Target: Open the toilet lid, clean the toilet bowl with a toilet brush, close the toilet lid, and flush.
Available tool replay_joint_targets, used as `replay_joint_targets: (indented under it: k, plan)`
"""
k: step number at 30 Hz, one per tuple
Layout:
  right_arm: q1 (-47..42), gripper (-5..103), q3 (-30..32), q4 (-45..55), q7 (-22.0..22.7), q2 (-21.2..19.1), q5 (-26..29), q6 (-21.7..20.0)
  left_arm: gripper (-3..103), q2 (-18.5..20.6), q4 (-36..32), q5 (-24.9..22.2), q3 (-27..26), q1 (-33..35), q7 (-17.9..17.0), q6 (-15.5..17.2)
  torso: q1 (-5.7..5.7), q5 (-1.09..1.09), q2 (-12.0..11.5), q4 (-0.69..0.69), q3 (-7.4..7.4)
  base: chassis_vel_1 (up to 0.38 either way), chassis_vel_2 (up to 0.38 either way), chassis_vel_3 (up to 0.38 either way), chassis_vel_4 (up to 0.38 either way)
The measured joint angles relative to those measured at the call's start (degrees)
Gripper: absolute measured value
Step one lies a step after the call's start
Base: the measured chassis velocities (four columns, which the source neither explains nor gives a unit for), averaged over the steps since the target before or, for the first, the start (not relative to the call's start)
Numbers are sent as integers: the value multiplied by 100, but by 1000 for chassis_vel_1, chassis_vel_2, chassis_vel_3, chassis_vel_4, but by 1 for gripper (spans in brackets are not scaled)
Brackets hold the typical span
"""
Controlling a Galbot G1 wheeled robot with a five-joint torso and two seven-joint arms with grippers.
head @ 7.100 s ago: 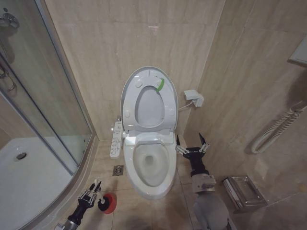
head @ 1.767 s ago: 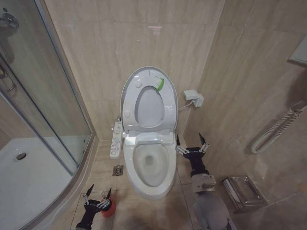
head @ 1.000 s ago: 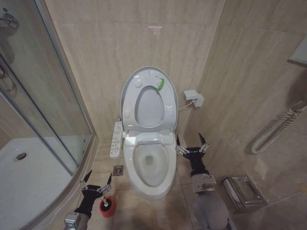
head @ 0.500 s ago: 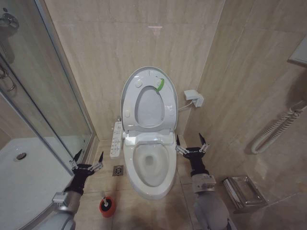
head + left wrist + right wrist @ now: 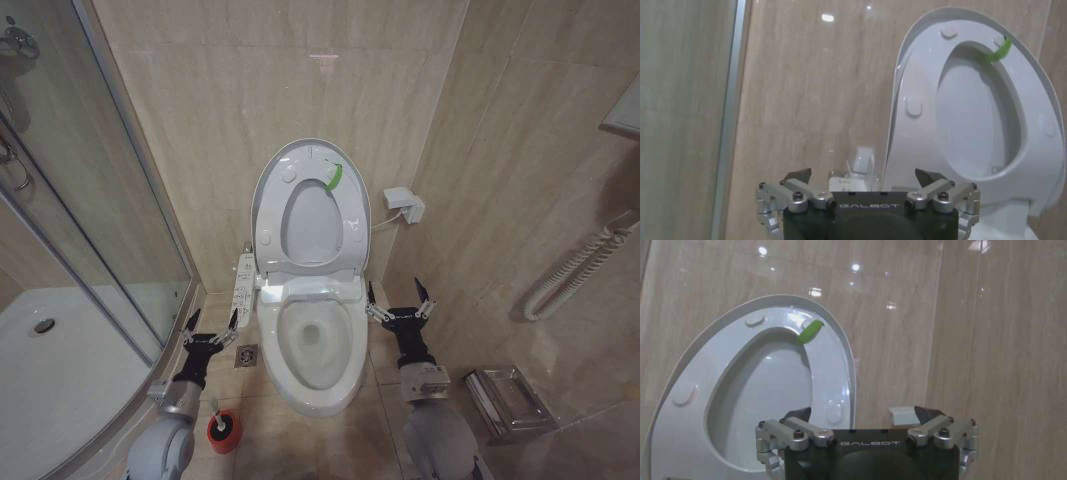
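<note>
Toilet lid (image 5: 312, 165) stands raised, exposing the toilet bowl (image 5: 312, 345); left gripper (image 5: 210, 335) at nine o'clock, right gripper (image 5: 400, 309) at three, both spread wide, empty; toilet brush (image 5: 216, 418) parked in its red holder (image 5: 224, 431).

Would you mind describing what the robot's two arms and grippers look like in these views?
Both arms are grey, rounded segments ending in a black wrist. The left gripper and right gripper match: silver metal linkages with bolts, dark pointed fingertips, and a black body marked "GALBOT" in white letters.
</note>
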Motion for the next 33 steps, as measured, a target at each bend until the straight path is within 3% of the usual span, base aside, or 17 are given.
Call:
replay_joint_targets:
  k: [13, 22, 33]
  plan:
    - [0, 100, 0, 0, 0, 0, 0, 0, 100, -264, 20, 117, 399, -325, -489, 59, 0, 0, 0, 0, 0, 0, 0, 0, 0]
    - [0, 100, 0, 0, 0, 0, 0, 0, 100, -301, -314, 318, 472, -65, -677, 71, 0, 0, 0, 0, 0, 0, 0, 0, 0]
    - [0, 100, 0, 0, 0, 0, 0, 0, 100, -325, -936, 463, 578, 303, -863, 304, 0, 0, 0, 0, 0, 0, 0, 0, 0]
